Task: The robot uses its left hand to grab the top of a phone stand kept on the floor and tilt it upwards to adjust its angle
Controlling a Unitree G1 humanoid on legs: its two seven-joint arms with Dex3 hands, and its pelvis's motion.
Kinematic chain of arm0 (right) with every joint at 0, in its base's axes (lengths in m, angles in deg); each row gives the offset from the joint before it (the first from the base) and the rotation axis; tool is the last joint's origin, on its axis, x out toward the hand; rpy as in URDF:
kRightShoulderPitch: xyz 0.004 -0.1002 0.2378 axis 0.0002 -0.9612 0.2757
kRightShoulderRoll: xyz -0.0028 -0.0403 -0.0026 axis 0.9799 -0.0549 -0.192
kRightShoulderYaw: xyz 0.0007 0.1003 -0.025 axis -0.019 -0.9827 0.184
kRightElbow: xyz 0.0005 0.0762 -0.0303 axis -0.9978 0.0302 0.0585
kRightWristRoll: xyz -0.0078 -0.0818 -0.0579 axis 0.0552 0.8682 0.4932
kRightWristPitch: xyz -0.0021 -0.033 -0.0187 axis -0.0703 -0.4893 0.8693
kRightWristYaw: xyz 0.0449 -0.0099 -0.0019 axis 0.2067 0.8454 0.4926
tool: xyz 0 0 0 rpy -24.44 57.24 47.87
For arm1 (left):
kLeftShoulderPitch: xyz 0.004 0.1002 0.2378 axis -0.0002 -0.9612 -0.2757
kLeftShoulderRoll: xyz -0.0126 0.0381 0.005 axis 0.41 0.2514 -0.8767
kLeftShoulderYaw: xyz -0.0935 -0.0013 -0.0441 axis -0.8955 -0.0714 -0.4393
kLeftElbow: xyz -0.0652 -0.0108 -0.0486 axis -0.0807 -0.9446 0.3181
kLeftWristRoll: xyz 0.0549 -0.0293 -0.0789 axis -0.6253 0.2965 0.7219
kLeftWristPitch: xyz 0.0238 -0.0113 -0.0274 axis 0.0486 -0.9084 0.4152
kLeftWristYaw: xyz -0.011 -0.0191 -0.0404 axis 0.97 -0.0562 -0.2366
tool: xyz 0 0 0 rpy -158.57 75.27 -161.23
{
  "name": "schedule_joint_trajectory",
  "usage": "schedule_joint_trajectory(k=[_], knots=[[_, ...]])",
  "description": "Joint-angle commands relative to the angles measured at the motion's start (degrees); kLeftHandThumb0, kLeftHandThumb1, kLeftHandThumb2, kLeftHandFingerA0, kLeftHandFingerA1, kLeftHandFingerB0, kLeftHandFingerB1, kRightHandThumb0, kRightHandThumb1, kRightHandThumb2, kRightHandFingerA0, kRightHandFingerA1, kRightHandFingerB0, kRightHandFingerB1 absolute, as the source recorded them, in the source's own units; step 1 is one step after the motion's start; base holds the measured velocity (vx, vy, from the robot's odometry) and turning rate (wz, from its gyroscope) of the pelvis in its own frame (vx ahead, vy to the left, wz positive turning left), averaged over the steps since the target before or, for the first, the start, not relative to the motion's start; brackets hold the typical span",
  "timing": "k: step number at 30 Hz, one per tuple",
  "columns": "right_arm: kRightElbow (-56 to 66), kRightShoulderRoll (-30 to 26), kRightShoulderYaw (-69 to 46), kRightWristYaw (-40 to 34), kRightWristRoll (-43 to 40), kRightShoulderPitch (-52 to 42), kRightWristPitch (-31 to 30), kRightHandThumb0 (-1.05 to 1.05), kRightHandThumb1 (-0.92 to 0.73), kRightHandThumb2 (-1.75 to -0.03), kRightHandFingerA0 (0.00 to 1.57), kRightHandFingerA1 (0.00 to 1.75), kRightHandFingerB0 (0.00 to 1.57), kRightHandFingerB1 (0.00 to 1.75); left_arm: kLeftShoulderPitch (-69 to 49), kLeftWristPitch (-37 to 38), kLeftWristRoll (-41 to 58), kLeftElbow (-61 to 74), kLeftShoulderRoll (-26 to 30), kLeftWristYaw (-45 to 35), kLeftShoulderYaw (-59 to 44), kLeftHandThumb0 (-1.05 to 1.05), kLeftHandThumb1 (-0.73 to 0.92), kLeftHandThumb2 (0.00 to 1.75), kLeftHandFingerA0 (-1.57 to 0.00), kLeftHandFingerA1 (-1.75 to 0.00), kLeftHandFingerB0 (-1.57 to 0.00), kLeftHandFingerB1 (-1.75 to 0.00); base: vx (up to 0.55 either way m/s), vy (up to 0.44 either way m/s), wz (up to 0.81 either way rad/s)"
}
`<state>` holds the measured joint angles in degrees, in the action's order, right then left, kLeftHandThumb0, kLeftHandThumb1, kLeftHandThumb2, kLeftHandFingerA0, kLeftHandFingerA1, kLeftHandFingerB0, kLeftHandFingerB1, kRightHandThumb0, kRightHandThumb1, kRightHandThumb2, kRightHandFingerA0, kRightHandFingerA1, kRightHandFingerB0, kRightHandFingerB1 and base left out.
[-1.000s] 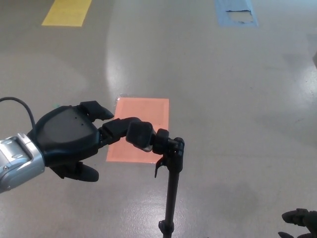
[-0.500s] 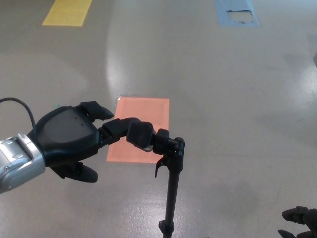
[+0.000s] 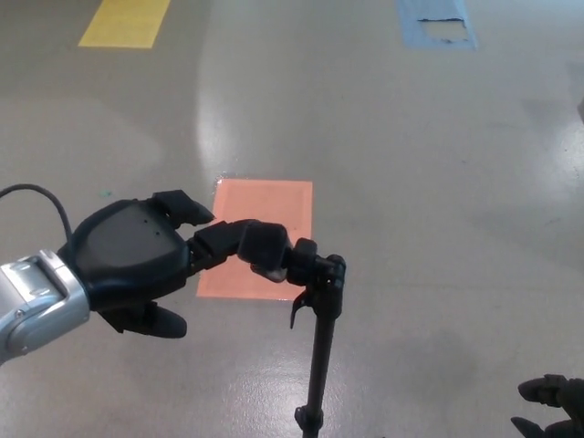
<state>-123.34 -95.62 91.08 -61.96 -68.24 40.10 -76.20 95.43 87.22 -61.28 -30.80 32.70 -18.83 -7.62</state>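
Note:
A black phone stand (image 3: 318,356) rises from the floor at the bottom centre, a thin pole with a small clamp head (image 3: 321,274) at its top. My left hand (image 3: 146,260) reaches in from the left. Its fingers (image 3: 260,245) are open, one reaching to the clamp head, with the thumb hanging below the palm. Only the fingertips of my right hand (image 3: 550,403) show at the bottom right corner, away from the stand.
An orange rectangle (image 3: 262,233) is taped on the grey floor just behind the stand's head. A yellow marking (image 3: 123,22) lies at the top left and a blue one (image 3: 436,22) at the top right.
My left hand and the stand's head have shifted slightly right and down. The right hand stays in its corner.

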Motion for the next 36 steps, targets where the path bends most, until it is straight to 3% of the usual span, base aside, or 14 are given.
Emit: schedule_joint_trajectory(k=[1,2,9,11,12,15,17,20,21,22,30,33,35,36], knots=[[-0.10,-1.08,-0.05,0.61,0.18,0.71,-0.82,-0.55,-0.79,-0.64,0.19,0.35,0.17,0.29,-0.87,2.36,-1.22,0.42,0.02,-0.07,2.08,-0.80,0.57,0.89,-0.19,-0.43,-0.02,-0.16,0.00,0.000,0.00],[-0.15,-1.05,-0.20,0.74,0.02,0.77,-0.88,-0.55,-0.79,-0.64,0.18,0.35,0.16,0.29,-1.03,2.14,-1.28,0.69,-0.04,-0.42,2.32,-0.72,0.67,0.62,-0.26,-0.31,-0.01,-0.20,0.00,0.000,0.00],[-0.21,-1.08,-0.40,0.99,-0.01,1.56,-1.29,-0.57,-0.79,-0.64,0.18,0.34,0.17,0.29,-1.01,0.51,-1.53,1.18,-0.16,-2.22,3.70,-0.79,0.57,0.89,-0.15,-0.42,0.00,-0.12,0.00,0.000,0.00],[-0.15,-1.21,-0.42,0.99,0.03,1.92,-1.22,-0.56,-0.78,-0.64,0.18,0.34,0.16,0.28,-0.42,0.87,-1.44,0.70,-0.24,-1.73,3.80,-0.71,0.67,0.61,-0.23,-0.30,0.00,-0.19,0.00,0.000,0.00],[-0.17,-1.29,-0.30,1.10,0.16,2.33,-1.44,-0.33,-0.59,-1.10,0.02,0.50,0.00,0.47,-0.04,0.96,-1.59,0.46,-0.26,-1.34,3.86,-0.72,0.67,0.61,-0.24,-0.30,0.00,-0.18,0.00,0.000,0.00],[-0.22,-1.35,0.01,1.21,0.51,3.87,-2.09,-0.32,-0.60,-1.10,0.02,0.49,0.01,0.47,1.45,1.49,-1.67,-0.74,-0.18,-0.37,3.78,-0.79,0.55,0.87,-0.18,-0.43,0.00,-0.11,0.00,0.000,0.00],[-0.28,-1.33,0.00,1.14,0.48,4.57,-2.31,-0.55,-0.79,-0.64,0.18,0.33,0.17,0.28,2.31,1.64,-1.66,-1.42,-0.11,-0.23,3.79,-0.80,0.56,0.87,-0.16,-0.42,0.00,-0.09,0.00,0.000,0.00],[-0.37,-1.32,-0.11,1.12,0.34,4.93,-2.21,-0.55,-0.78,-0.64,0.17,0.33,0.17,0.28,3.02,1.73,-1.58,-1.95,0.06,-0.03,3.67,-0.73,0.53,0.87,-0.16,-0.44,0.00,-0.15,0.00,0.000,0.00],[-0.41,-1.24,-0.08,1.27,0.32,4.68,-2.28,-0.32,-0.60,-1.10,0.02,0.49,0.00,0.47,2.78,1.47,-1.14,-1.28,0.45,-0.54,3.25,-0.74,0.54,0.88,-0.16,-0.44,0.00,-0.16,0.00,0.000,0.00],[-0.43,-1.22,0.06,1.31,0.44,4.65,-2.42,-0.56,-0.79,-0.64,0.18,0.34,0.16,0.28,2.83,1.48,-1.00,-1.30,0.52,-0.44,3.09,-0.74,0.54,0.89,-0.16,-0.44,0.00,-0.18,0.00,0.000,0.00],[-0.56,-0.71,-0.02,1.35,0.20,5.07,-2.53,-0.55,-0.79,-0.64,0.18,0.34,0.17,0.28,5.27,-0.69,0.72,-2.79,0.59,-1.84,0.91,-0.76,0.71,0.62,-0.22,-0.30,0.00,-0.12,0.00,0.000,0.00],[-0.61,-0.79,0.37,1.30,0.58,4.72,-2.54,-0.57,-0.79,-0.64,0.18,0.34,0.17,0.28,7.53,-2.24,2.95,-5.75,-0.37,-2.37,-1.22,-0.80,0.58,0.91,-0.17,-0.41,0.00,-0.09,0.00,0.000,0.00],[-0.52,-0.92,0.34,1.40,0.47,4.18,-2.36,-0.56,-0.79,-0.64,0.18,0.34,0.17,0.28,8.23,-2.54,4.16,-7.39,-1.02,-2.53,-2.03,-0.74,0.69,0.62,-0.20,-0.29,0.00,-0.13,0.00,0.000,0.00],[-0.44,-0.99,0.43,1.40,0.49,3.96,-2.27,-0.56,-0.79,-0.64,0.17,0.34,0.16,0.28,9.54,-2.45,3.46,-10.09,-1.28,-0.63,-2.34,-0.79,0.58,0.92,-0.15,-0.43,0.00,-0.14,0.00,0.000,0.00]])
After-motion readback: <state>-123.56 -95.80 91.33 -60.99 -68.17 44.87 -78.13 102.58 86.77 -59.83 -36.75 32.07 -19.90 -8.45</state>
